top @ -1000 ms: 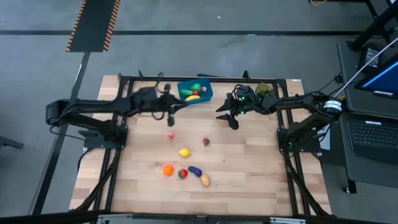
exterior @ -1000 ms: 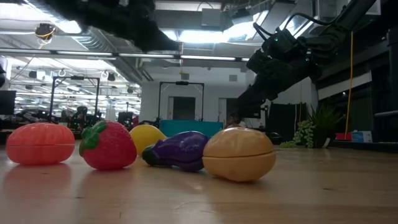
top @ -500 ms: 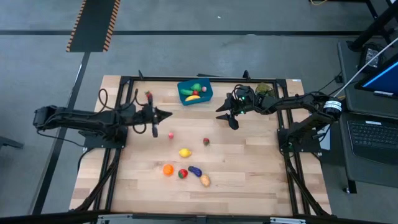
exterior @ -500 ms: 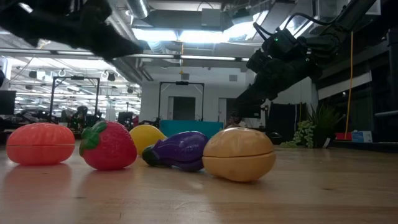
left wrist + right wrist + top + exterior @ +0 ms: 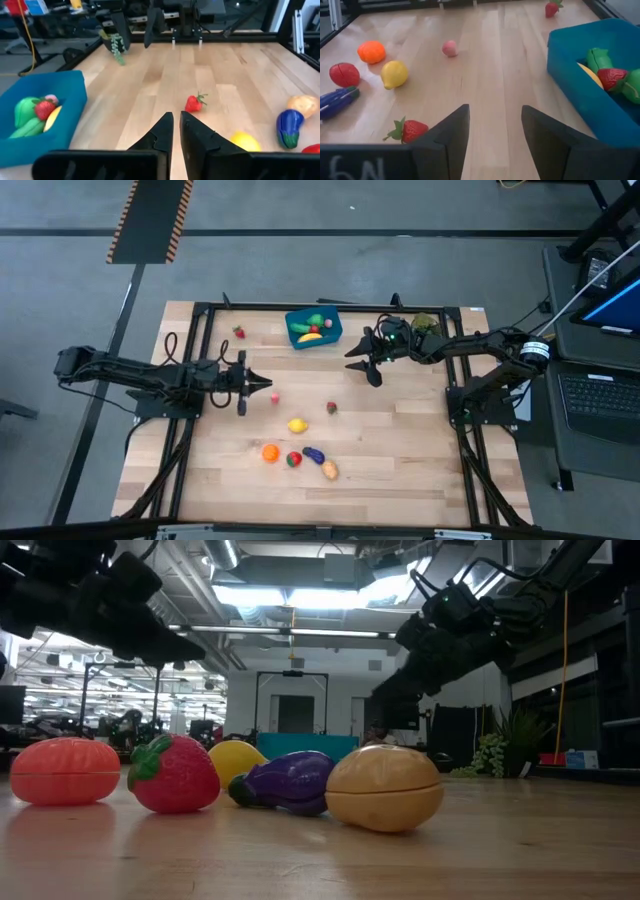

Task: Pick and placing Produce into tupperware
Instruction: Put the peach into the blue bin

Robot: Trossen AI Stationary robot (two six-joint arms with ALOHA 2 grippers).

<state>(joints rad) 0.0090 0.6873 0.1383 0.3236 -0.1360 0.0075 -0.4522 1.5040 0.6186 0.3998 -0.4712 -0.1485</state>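
Just beyond left tool [image 5: 176, 131]: strawberry [image 5: 194, 103]

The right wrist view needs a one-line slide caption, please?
Open right gripper faces loose produce on the table, the part-filled blue tupperware alongside.

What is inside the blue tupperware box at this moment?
The tupperware holds a red strawberry, green pieces including a pepper, and a yellow piece, probably the banana. The near wall and the pile hide the box floor, so smaller pieces underneath cannot be ruled out.
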